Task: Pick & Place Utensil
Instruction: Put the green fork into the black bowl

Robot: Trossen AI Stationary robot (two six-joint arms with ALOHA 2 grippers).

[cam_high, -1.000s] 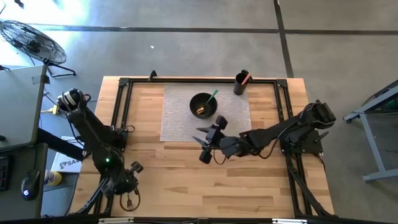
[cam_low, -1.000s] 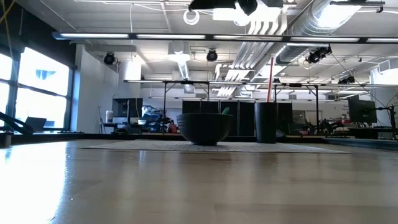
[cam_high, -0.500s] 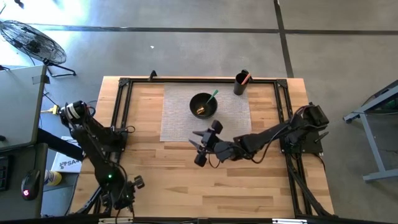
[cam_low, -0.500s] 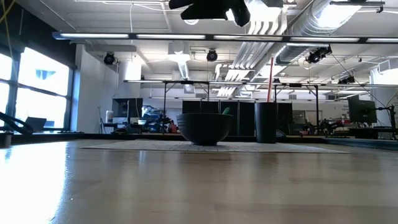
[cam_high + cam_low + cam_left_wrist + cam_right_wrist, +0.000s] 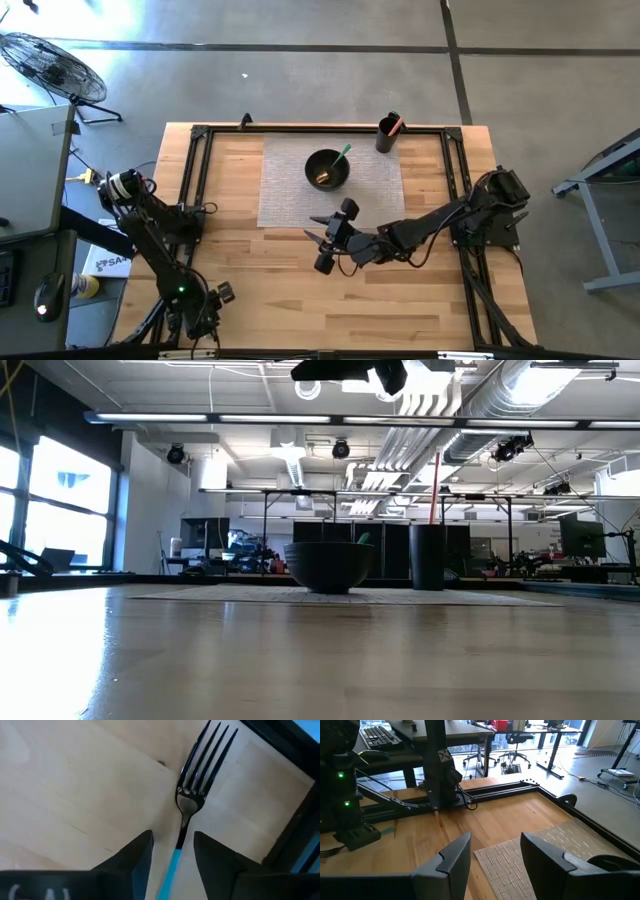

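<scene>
A fork [image 5: 192,785] with black tines and a blue handle lies flat on the wood near the table's near left corner. My left gripper [image 5: 172,837] [image 5: 208,320] hangs over it, open, with one finger on each side of the blue handle [image 5: 167,870] and neither touching it. My right gripper [image 5: 318,240] [image 5: 495,845] is open in the air above the middle of the table, near the woven mat's near edge. On the mat stand a dark bowl [image 5: 326,168] with a green utensil and a dark cup [image 5: 388,133] with a pink one.
The woven mat [image 5: 290,195] covers the far middle of the table. A black frame rail [image 5: 295,820] runs close beside the fork. Bare wood [image 5: 400,300] spreads along the near side. My left arm's base [image 5: 350,815] stands at the table's left edge.
My right gripper has moved slightly toward the table's near edge, away from the bowl, staying open. My left arm has folded lower, and its gripper has gone down toward the near edge.
</scene>
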